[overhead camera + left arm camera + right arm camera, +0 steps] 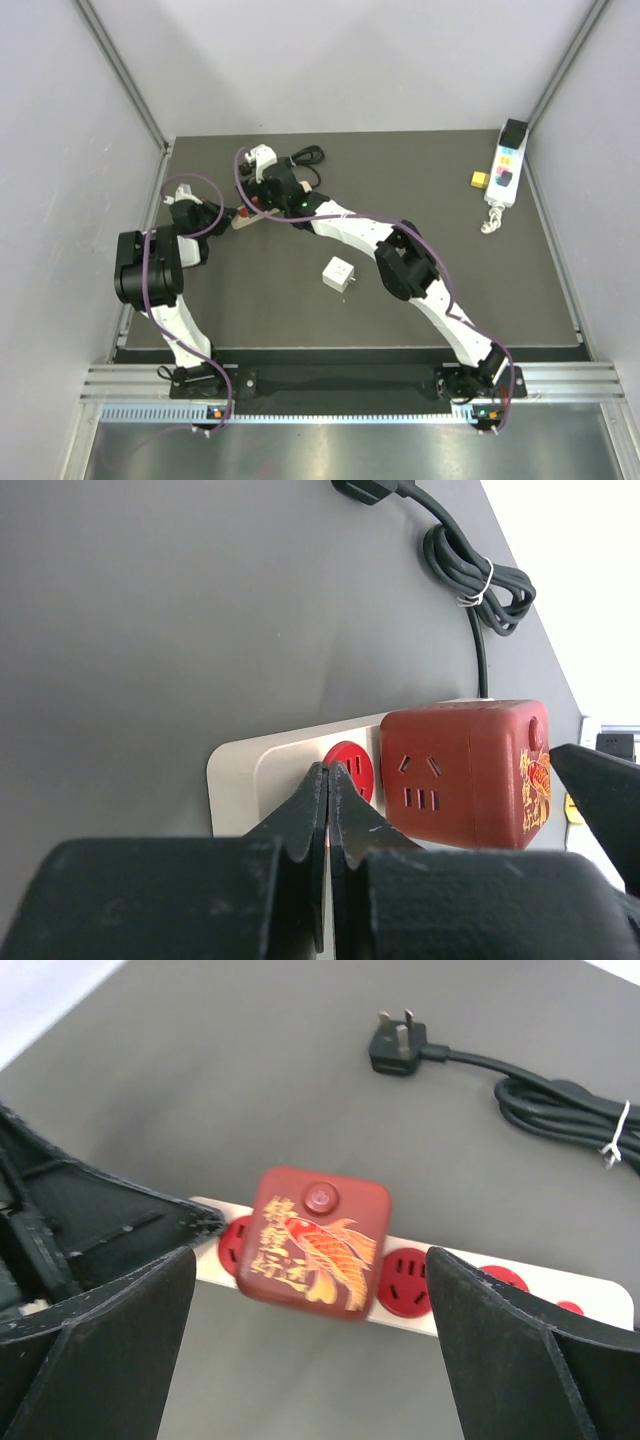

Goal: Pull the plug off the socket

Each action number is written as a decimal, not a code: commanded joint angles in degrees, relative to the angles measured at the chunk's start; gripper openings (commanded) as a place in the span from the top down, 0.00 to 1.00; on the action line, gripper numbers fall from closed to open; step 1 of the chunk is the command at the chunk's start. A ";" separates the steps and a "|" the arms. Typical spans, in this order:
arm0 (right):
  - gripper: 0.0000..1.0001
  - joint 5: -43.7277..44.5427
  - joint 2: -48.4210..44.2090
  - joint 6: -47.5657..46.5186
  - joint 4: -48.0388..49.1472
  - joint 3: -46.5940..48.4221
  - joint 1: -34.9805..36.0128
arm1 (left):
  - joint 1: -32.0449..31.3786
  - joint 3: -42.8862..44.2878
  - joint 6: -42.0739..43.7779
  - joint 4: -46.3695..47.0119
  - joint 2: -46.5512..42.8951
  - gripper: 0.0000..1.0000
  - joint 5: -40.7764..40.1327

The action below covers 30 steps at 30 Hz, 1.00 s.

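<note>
A dark table [480, 290] fills the middle of the top view. The left arm [150, 270] rises along the left side, and the right arm [400, 260] stretches from the lower right toward the upper centre. There lies a beige power strip [260, 780] with a red cube plug [315, 1235], fish-printed, seated in it. The right gripper [310, 1260] stands wide open, one finger on each side of the plug and clear of it, gripping nothing. The left gripper [328, 770] is closed tight on nothing, its tips at the strip just beside the plug. A coiled black cable [560, 1105] lies beyond the strip. A white cube [339, 274] sits mid-table.
</note>
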 commanded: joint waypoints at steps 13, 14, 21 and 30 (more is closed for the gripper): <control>0.16 3.67 4.75 0.16 5.27 3.93 2.02 | 0.07 0.94 0.53 -3.38 1.76 1.00 -0.27; 0.16 3.59 5.01 0.59 5.27 4.63 1.93 | -0.02 0.94 0.53 -3.29 1.76 1.00 -0.27; 0.31 4.82 6.86 2.09 3.60 8.16 1.93 | -0.20 1.12 0.35 -3.82 1.76 1.00 -0.44; 0.76 6.05 7.57 5.43 3.07 9.39 1.93 | -0.55 1.29 0.52 -4.43 1.76 1.00 -0.80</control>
